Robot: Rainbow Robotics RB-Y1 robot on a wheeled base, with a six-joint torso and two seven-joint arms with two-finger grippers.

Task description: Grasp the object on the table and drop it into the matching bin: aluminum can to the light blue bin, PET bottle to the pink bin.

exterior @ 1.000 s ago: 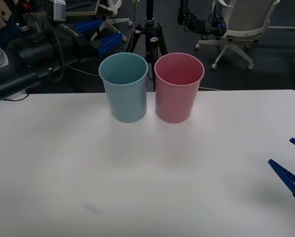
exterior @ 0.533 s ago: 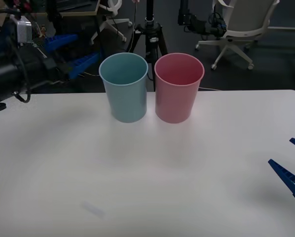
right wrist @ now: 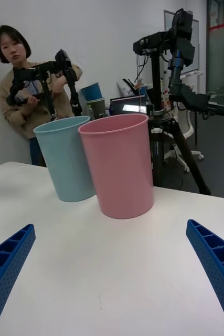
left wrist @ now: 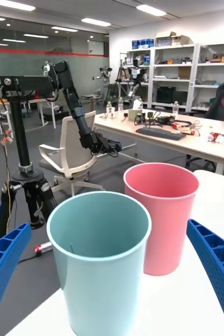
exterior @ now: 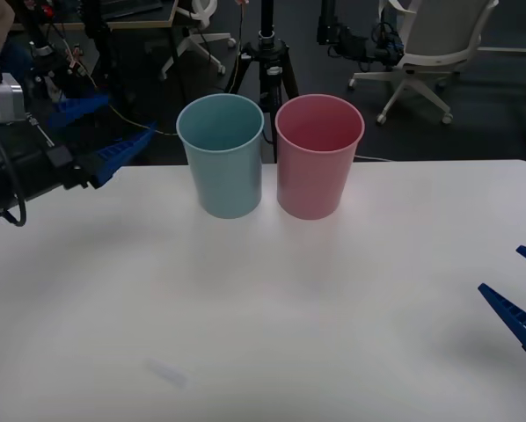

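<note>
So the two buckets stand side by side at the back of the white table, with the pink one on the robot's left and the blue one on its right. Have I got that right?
Not quite: they are swapped. In the front view the light blue bin stands on the robot's left and the pink bin on its right. The rest holds: they stand side by side at the back of the white table.

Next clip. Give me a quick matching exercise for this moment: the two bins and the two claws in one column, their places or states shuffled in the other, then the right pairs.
Column one:
1. tall tapered light blue plastic bin
2. tall tapered pink plastic bin
3. left claw
4. right claw

Column two:
A. open, raised over the wide white table at its right edge
B. stands on the robot's right of its twin
C. open, raised at the table's far left edge
D. stands nearer the left arm

Pairs: 1-D, 2-B, 3-C, 4-A
</note>
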